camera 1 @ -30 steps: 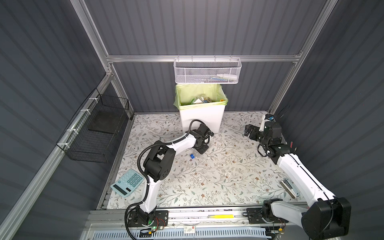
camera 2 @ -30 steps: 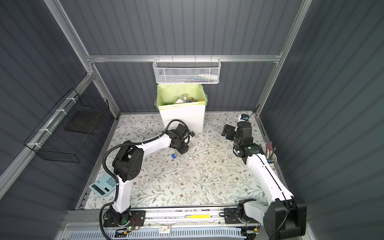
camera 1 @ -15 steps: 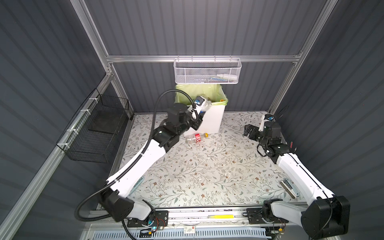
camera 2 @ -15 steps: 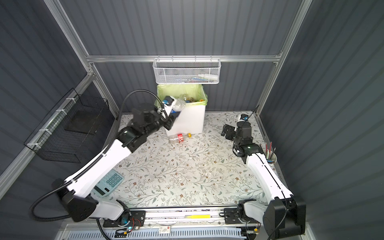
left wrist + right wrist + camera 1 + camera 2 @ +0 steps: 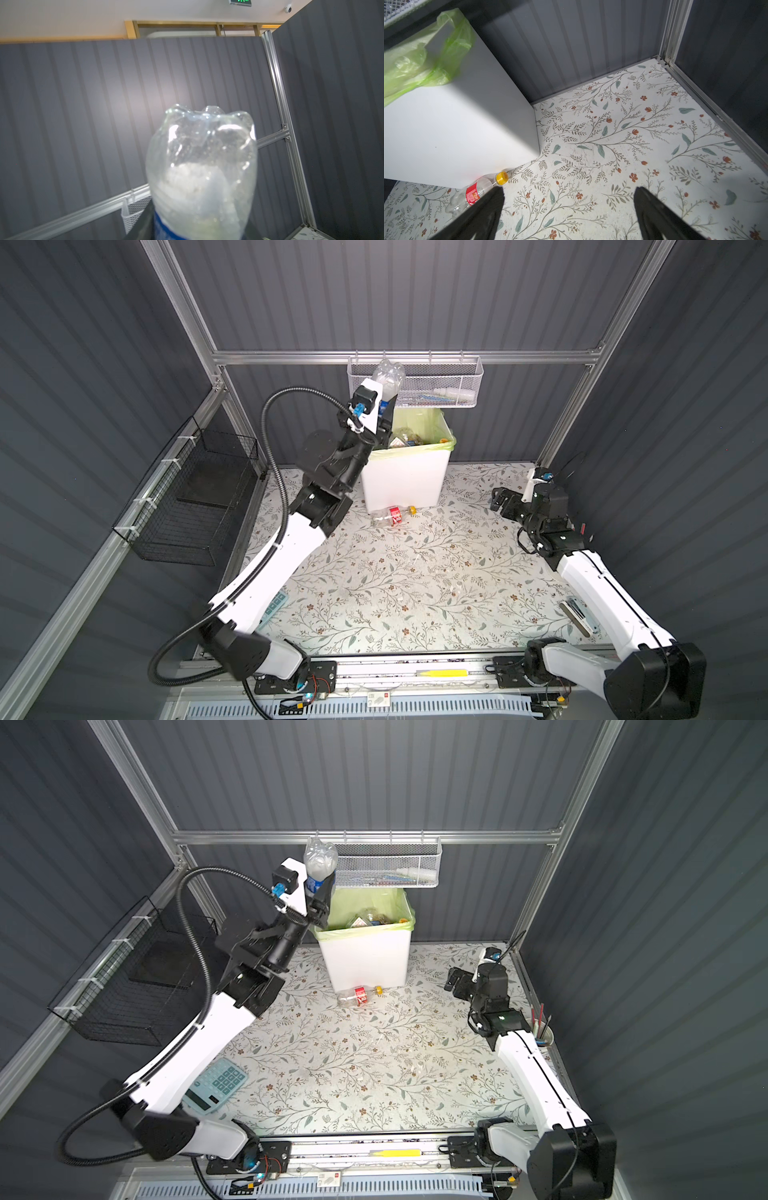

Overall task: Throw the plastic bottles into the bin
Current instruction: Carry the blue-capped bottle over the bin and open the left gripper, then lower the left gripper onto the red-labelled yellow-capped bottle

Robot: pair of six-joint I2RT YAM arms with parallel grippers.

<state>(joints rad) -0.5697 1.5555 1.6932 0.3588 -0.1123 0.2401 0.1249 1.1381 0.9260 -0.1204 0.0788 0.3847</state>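
A clear plastic bottle with a blue label stands base up between the jaws of my left gripper, which is shut on it by the label. It hangs high above the left rim of the white bin with the yellow-green liner. The lower middle of the left wrist view is filled by this bottle. Some mixed rubbish lies inside the bin. A clear bottle with a red label and yellow cap lies on the floor against the bin's front. My right gripper is open and empty, right of the bin.
A white mesh basket hangs on the back rail just above the bin, close to the held bottle. A black wire basket hangs on the left wall. A calculator lies at the front left; a cup of pens stands by the right wall.
My left arm has risen from the floor in front of the bin to above the bin's left rim, carrying the blue-label bottle. The right arm has not moved.
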